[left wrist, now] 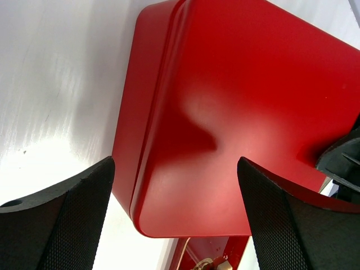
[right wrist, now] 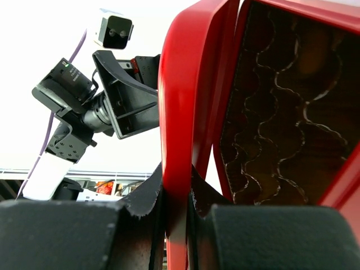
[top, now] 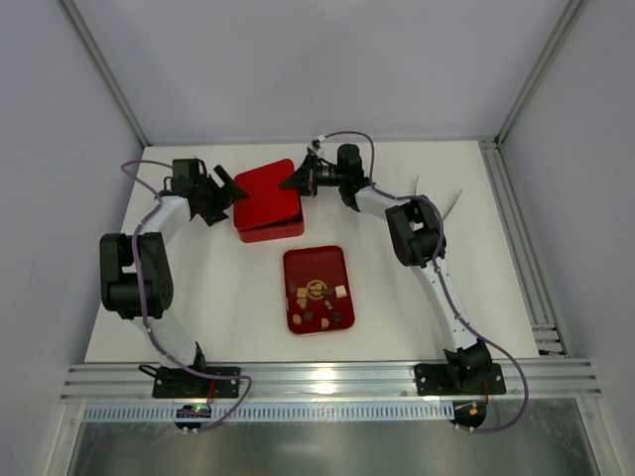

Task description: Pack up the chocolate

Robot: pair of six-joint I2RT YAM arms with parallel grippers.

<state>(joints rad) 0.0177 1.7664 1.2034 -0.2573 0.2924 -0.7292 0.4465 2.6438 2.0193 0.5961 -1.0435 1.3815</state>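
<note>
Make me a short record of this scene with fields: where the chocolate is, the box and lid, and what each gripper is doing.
chocolate: loose pieces lying on a flat red tray, none seen in the box
box: red box beyond the tray, lid on top
lid state: raised at the right arm's side, so the brown scalloped liner shows beneath
right gripper: shut on the lid's rim
left gripper: open, fingers either side of a lid corner
</note>
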